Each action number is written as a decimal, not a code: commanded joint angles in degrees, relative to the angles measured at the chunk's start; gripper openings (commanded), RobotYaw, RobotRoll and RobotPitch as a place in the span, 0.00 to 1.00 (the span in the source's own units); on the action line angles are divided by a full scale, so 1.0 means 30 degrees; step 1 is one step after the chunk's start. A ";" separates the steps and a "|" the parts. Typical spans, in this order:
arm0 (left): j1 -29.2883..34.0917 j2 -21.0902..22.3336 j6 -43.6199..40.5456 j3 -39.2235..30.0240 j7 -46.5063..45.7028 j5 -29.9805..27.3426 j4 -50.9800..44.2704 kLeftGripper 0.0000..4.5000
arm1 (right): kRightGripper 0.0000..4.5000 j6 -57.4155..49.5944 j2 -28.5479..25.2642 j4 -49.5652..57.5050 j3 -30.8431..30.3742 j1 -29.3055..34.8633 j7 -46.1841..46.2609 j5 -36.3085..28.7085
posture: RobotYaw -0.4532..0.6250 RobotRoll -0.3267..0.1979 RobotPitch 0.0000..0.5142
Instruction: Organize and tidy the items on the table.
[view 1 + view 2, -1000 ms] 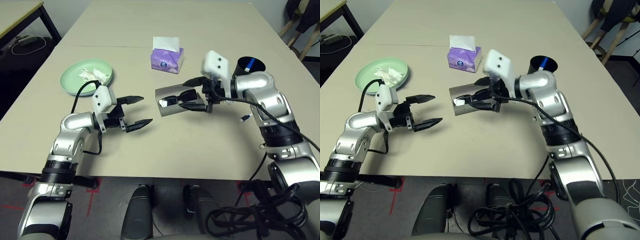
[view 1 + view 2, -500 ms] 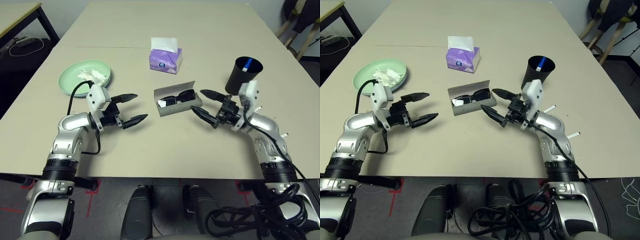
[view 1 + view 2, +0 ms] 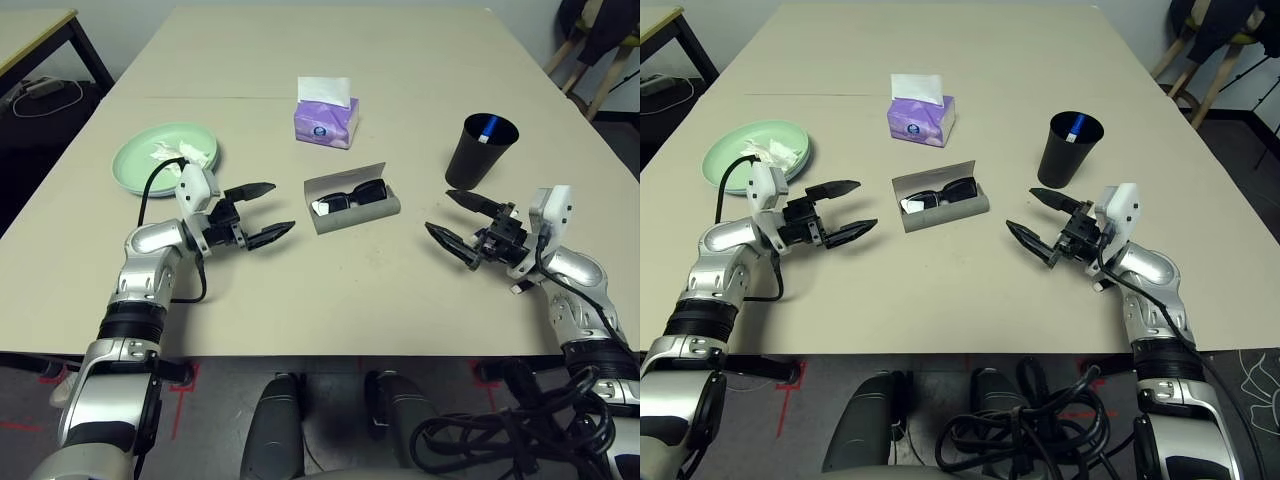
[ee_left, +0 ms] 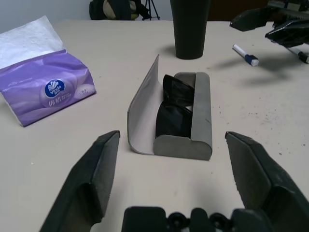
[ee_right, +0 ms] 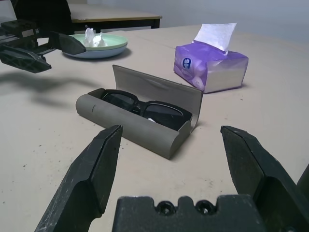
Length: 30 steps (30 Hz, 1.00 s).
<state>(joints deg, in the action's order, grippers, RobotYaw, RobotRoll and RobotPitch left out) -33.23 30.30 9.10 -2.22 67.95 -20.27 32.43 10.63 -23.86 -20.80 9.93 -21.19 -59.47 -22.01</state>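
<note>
Left gripper (image 3: 262, 210) spread, held level toward one open grey glasses case (image 3: 352, 198) mid-surface holding one pair of black sunglasses (image 3: 350, 194); right gripper (image 3: 458, 221) spread, facing it opposite.

- We see the black sunglasses (image 3: 348, 197) lying in the open grey oblong glasses case (image 3: 352, 207) mid-table.
- Behind it stands the purple tissue pack (image 3: 326, 121).
- Far left sits the pale green plate (image 3: 166, 158); right, the black cup (image 3: 481, 151).
</note>
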 commanded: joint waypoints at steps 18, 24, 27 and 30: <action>-0.4498 -0.1813 0.0049 -0.0970 -0.5912 0.2653 0.6874 0.01 | 1.00 -0.1871 -0.0213 0.2395 -0.0035 0.0686 0.1419 -0.0715 | 0.44 0.62 0.23; -0.5617 -0.2708 0.0410 -0.0461 -0.5879 0.3522 0.8283 0.01 | 1.00 -0.2180 -0.0273 0.2869 -0.0083 0.0971 0.1640 -0.0726 | 0.43 0.62 0.23; -0.5957 -0.3221 0.0633 -0.0275 -0.5536 0.3692 0.8514 0.01 | 1.00 -0.2373 -0.0271 0.3124 -0.0132 0.1135 0.1728 -0.0745 | 0.43 0.62 0.24; -0.6010 -0.3625 0.0624 -0.0173 -0.4758 0.3551 0.8294 0.01 | 1.00 -0.2658 -0.0303 0.3279 -0.0169 0.1299 0.1822 -0.0742 | 0.42 0.62 0.24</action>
<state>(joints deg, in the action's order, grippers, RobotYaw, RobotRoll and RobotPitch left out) -50.91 19.90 10.38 -3.37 52.06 -10.19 57.13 3.44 -24.16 -11.77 9.64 -18.40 -54.26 -23.88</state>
